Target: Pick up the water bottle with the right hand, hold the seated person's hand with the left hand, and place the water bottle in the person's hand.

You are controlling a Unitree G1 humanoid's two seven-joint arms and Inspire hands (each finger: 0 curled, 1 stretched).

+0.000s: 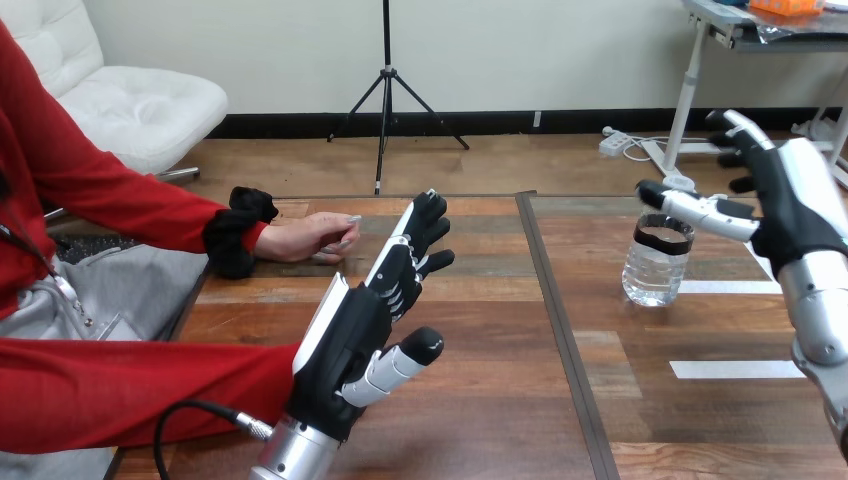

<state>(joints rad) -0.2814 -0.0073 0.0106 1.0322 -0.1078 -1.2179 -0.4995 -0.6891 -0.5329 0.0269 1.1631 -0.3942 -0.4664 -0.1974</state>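
Across one wooden table (480,400), the robot's left hand (350,340) stands raised, fingers straight and thumb apart, near the one person's hand (310,237) resting on the wood. Its right hand (785,200), fingers spread, holds its thumb in front of the neck of the single upright water bottle (657,265), gripping nothing.

The water bottle (657,262) stands on the table (480,400); right hand (790,200) just right of it, left hand (350,340) and person's hand (315,238) well left.
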